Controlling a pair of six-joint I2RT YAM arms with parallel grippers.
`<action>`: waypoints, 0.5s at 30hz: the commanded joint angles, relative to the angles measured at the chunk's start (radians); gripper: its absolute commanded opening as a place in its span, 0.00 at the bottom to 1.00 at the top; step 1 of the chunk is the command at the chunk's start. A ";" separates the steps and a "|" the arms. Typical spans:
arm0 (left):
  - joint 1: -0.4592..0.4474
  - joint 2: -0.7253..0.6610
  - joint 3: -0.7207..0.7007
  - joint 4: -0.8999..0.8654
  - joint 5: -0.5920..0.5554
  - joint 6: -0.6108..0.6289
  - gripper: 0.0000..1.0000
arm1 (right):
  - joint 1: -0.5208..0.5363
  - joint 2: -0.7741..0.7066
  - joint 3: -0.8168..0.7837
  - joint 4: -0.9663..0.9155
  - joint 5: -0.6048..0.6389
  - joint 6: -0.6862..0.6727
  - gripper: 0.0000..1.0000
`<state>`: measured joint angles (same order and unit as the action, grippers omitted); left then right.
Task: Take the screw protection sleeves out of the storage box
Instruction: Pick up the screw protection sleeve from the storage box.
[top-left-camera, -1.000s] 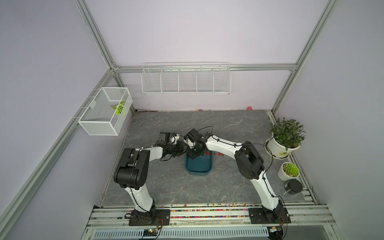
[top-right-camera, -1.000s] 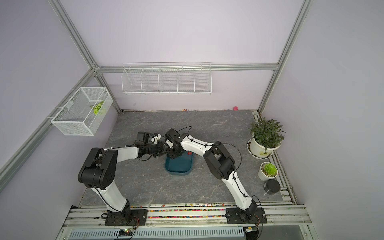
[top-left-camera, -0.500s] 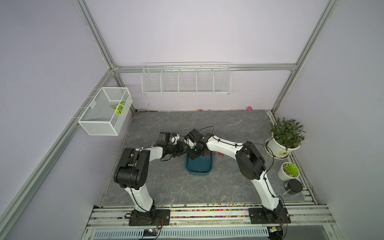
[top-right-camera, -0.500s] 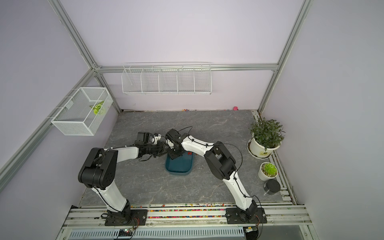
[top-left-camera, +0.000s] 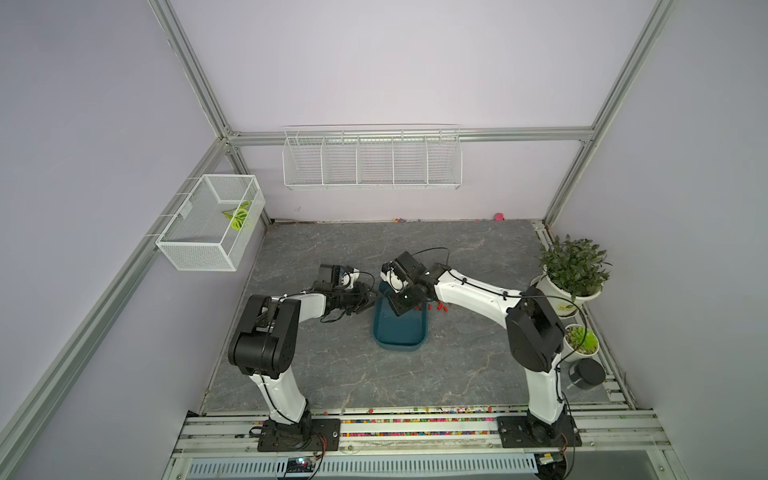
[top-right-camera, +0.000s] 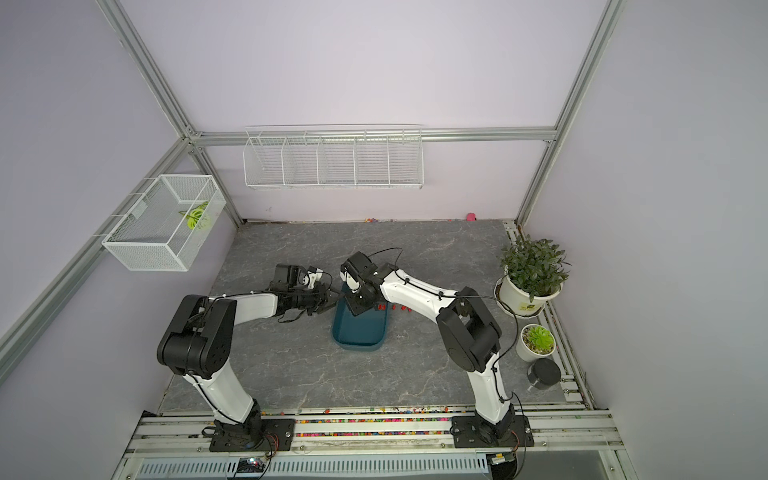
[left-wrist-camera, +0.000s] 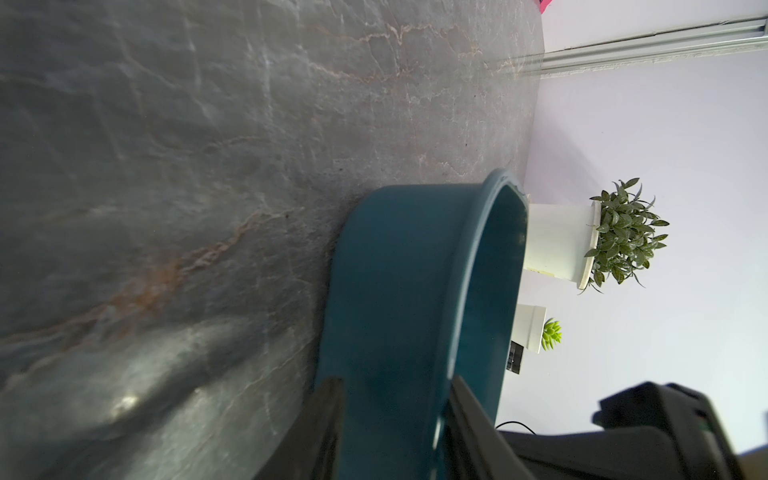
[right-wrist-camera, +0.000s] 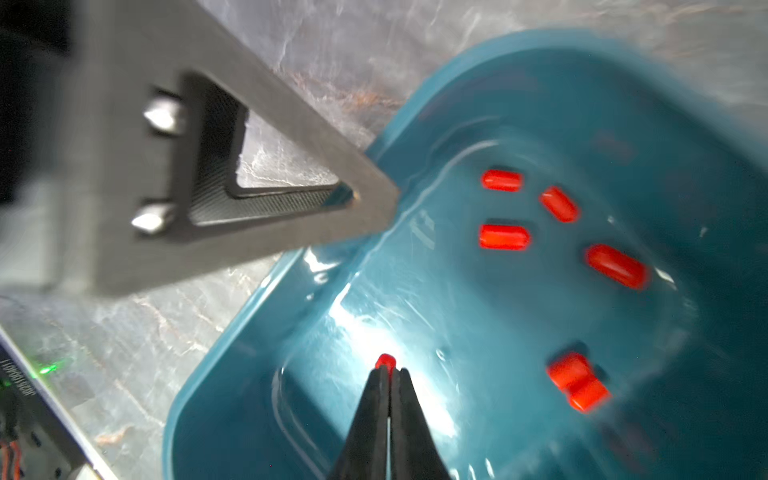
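Left tool (left-wrist-camera: 394, 384) open at box (top-left-camera: 399, 332) wall, right tool (right-wrist-camera: 390, 374) pressed together above box floor, pinching one sleeve (right-wrist-camera: 385, 361) at its tips, about six sleeves (right-wrist-camera: 504, 237) loose inside, several more on desk (top-left-camera: 332, 374) just beside box.

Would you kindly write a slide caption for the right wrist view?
Right end effector shut on one sleeve inside the box, several more sleeves loose on its floor.
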<state>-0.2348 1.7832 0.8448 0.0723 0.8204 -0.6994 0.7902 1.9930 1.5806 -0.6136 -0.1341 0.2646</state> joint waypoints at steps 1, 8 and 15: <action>0.001 0.016 0.020 -0.005 0.005 0.001 0.44 | -0.029 -0.073 -0.056 0.012 0.021 0.004 0.08; 0.000 0.017 0.021 -0.005 0.006 0.002 0.44 | -0.121 -0.191 -0.183 0.046 0.017 0.004 0.08; 0.000 0.020 0.020 0.003 0.006 -0.002 0.44 | -0.207 -0.244 -0.255 0.051 0.003 -0.011 0.09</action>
<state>-0.2348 1.7844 0.8452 0.0731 0.8207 -0.6994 0.6067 1.7840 1.3544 -0.5770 -0.1246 0.2642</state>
